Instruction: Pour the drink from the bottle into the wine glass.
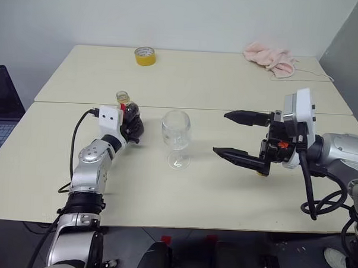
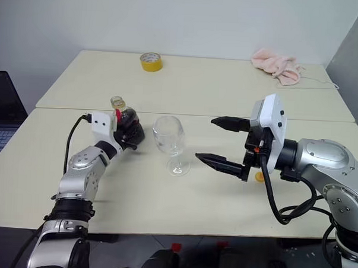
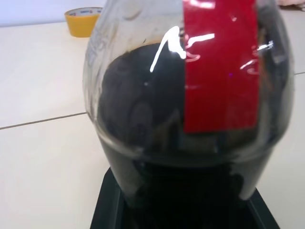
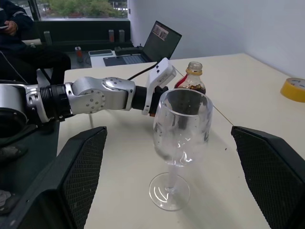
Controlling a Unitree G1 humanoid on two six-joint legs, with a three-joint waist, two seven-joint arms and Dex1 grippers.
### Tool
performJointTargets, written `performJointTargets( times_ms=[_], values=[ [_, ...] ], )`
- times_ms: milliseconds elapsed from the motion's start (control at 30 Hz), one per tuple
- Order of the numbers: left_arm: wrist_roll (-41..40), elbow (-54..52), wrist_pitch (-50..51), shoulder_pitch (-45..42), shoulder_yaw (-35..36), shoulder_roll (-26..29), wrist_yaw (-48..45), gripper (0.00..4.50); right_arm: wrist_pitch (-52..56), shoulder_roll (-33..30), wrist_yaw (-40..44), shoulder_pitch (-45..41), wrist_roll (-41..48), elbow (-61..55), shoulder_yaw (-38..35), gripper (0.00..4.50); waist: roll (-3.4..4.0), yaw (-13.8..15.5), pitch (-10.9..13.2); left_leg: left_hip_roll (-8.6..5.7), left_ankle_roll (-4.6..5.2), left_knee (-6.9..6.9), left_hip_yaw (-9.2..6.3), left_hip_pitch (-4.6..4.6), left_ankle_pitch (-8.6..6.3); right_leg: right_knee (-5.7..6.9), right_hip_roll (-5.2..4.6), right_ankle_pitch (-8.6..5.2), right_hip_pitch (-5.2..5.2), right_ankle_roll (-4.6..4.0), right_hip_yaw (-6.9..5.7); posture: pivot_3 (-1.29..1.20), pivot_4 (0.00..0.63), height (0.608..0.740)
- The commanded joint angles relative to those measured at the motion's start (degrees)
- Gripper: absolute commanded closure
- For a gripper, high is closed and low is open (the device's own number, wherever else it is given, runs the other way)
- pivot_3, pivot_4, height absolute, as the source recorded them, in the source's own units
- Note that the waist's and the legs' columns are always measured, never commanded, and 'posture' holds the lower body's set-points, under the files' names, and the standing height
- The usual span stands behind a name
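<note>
While the bottle (image 1: 127,111) stands upright on the near table (image 1: 40,175), the left gripper (image 1: 131,129) is clamped around its dark lower body — black fingers (image 1: 135,131) wrap the rounded part, just below the red label strip (image 3: 220,67). Its neck is open at the top, no cap on it. Drink (image 3: 138,109) fills the body up to about the shoulder, almost black through the plastic.

Wine glass (image 1: 176,139) — upright on its foot, empty, just beside the bottle on the robot's right, not touching it. It sits between the two grippers, on the same near table.

Right gripper (image 1: 237,135) hangs above the table on the far side of the glass from the bottle, pointing across toward the glass. Its two black fingers (image 1: 246,117) stand wide apart, holding nothing; the wrist view looks between them straight at the glass, with the bottle and left arm behind it.

A small yellow object (image 2: 259,176) lies on the table under the right wrist, partly hidden.

Far table: a yellow tape roll (image 1: 145,56) near the back edge on the left, a pink cloth (image 1: 269,58) bunched at the back right. A laptop (image 1: 1,111) sits off the table's left end, and a seated person (image 4: 19,28) shows in the background of the right wrist view.
</note>
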Motion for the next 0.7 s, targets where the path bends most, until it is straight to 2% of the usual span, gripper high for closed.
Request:
performJointTargets(
  times_ms=[33,367,567,700],
  values=[
    [-0.01,-9.38,0.25,-0.32,-0.44,3.49,-2.81,3.64,-0.78,-0.1,-0.76,0.24,0.93,-1.85,-1.13,0.0,-0.02,-0.01,0.01,0.01,0.0,0.0,-0.01,-0.01,0.0,0.0,0.0,0.0,-0.02,0.0,0.0,0.0,0.15,0.74],
    [2.43,-15.98,0.02,-2.33,-4.68,9.84,-9.48,3.71,-0.87,-0.86,-1.35,0.97,0.59,-3.49,-0.41,0.0,-0.03,0.01,0.02,-0.01,0.0,0.0,0.02,-0.02,0.0,0.0,0.0,0.0,-0.01,0.0,0.02,0.0,0.15,0.74],
    [7.05,-13.9,-5.08,-6.09,-7.81,12.48,-11.98,3.71,-0.96,1.42,-4.32,-2.06,-5.5,-2.44,6.33,0.0,-0.03,-0.11,0.02,0.02,0.0,0.0,-0.01,-0.04,0.0,0.02,0.04,0.0,-0.06,0.0,-0.01,0.0,0.15,0.74],
    [10.04,-11.57,-10.45,-8.51,-9.66,13.69,-13.67,3.71,-0.33,5.43,-7.27,-5.86,-8.61,-0.68,10.66,0.0,-0.03,-0.3,0.02,0.0,0.0,-0.01,0.03,-0.04,0.0,0.02,0.02,0.0,-0.08,0.0,0.02,0.0,0.15,0.74]
  ],
)
